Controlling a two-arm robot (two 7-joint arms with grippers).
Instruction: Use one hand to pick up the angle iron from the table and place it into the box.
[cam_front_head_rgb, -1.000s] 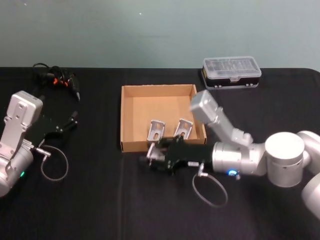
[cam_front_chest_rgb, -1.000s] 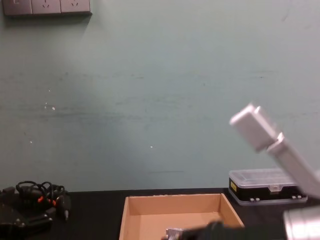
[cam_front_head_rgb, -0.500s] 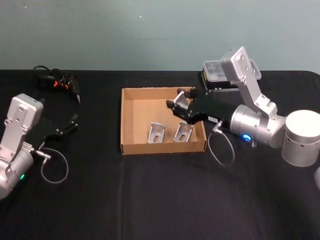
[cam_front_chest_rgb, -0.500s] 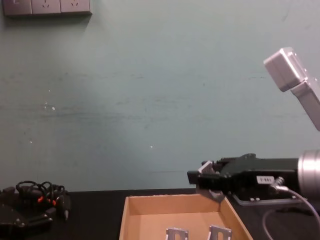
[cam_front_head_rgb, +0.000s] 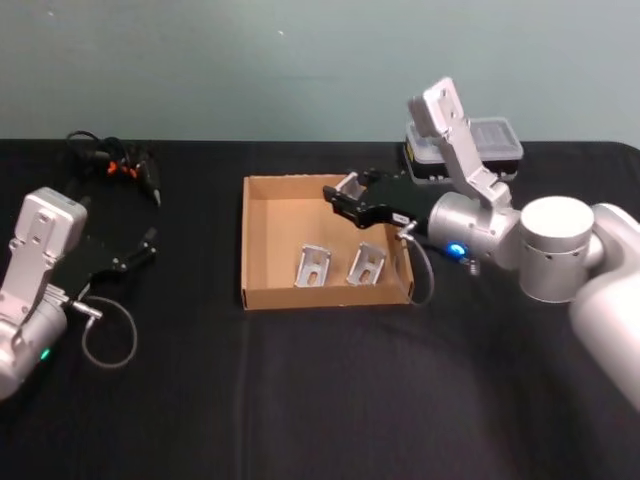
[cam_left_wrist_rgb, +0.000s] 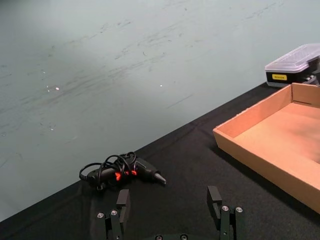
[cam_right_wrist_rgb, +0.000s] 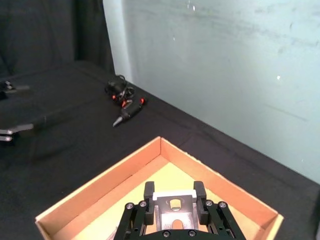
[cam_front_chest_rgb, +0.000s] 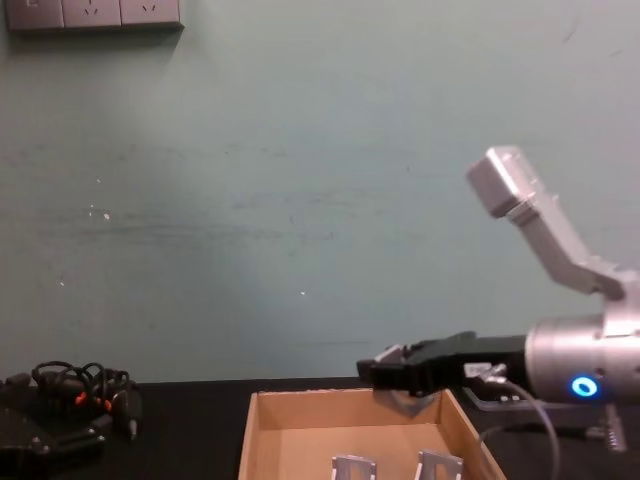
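Three angle irons: two lie side by side on the floor of the cardboard box (cam_front_head_rgb: 262, 215), left one (cam_front_head_rgb: 311, 265) and right one (cam_front_head_rgb: 365, 264), near the front wall; the third (cam_front_head_rgb: 349, 187) is held above the box's back part.
Right pincer (cam_front_head_rgb: 340, 194): fingers clamped on the held angle iron (cam_right_wrist_rgb: 173, 210), raised over the box interior, clear of floor and walls.
Left pincer (cam_front_head_rgb: 140, 248): on the robot's left above the tabletop (cam_front_head_rgb: 300, 390), well apart from the box; fingers (cam_left_wrist_rgb: 215, 202) spread apart, nothing between them.
One box: shallow brown tray, centre of the tabletop, open top.
One plastic case (cam_front_head_rgb: 483, 137): black base, clear lid, behind the box on the right; the right arm crosses in front of part of it.
One cabled tool (cam_front_head_rgb: 118, 160): black with orange marks, at the back left of the tabletop, well apart from the box.
Right wrist view: the held iron's slotted face between the fingers.
Chest view: right pincer (cam_front_chest_rgb: 388, 370) level with the box's rear wall from the side; tops of two irons (cam_front_chest_rgb: 352, 466) (cam_front_chest_rgb: 437, 464) at the lower edge.
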